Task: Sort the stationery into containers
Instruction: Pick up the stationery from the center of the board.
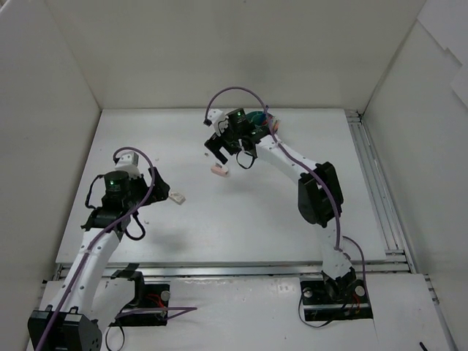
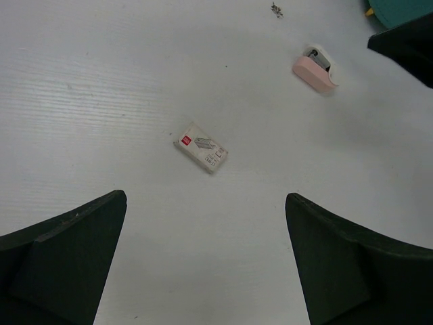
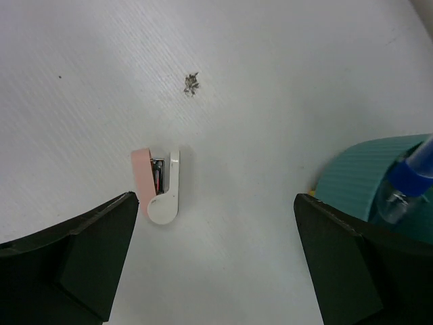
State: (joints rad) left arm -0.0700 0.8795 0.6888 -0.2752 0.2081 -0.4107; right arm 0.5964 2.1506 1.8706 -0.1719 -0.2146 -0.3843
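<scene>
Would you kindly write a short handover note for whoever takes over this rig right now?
Left gripper: open, empty, hovering over the small white box.
Right gripper: open, empty, over the pink-and-white item, with the teal cup beside it.
Done: a blue-capped pen sticks up from the cup; its other contents are mostly hidden.
Left: the box and the pink-and-white item both lie outside the cup and need to go in.

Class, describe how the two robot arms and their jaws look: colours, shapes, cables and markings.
Both the left arm and right arm have white links, black joint housings and a looping purple cable. A small green light glows on each wrist. The jaws are matte black, blocky and wedge-shaped, without visible markings.
</scene>
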